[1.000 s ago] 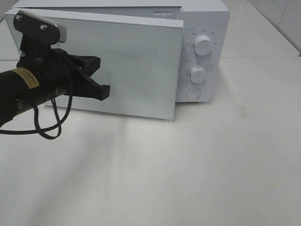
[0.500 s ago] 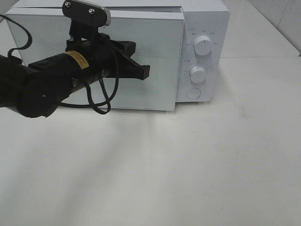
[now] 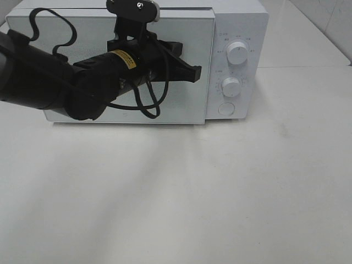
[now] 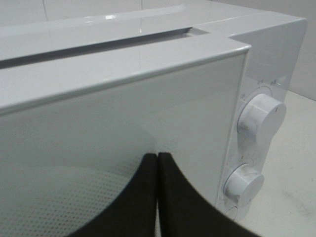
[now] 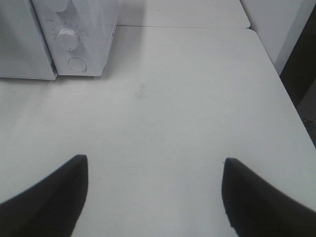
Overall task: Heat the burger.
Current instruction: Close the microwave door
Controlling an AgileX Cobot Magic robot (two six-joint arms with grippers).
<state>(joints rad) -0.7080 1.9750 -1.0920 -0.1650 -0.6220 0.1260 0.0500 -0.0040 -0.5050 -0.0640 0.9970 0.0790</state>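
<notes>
Against the front of the microwave (image 3: 242, 22), the left pincer (image 3: 195, 73), jaws together and empty, lay at the door (image 3: 190, 107), which looked shut or barely short of it, so closing the door seemed the step in hand. The burger showed in no view and was presumably inside the microwave, hidden by the door. Right of the microwave, the right pincer (image 5: 154, 159) hung wide apart and empty over the table (image 3: 220, 192); next would likely come a firm push if unlatched, then a careful twist of a knob (image 3: 231, 87) beside the door.
</notes>
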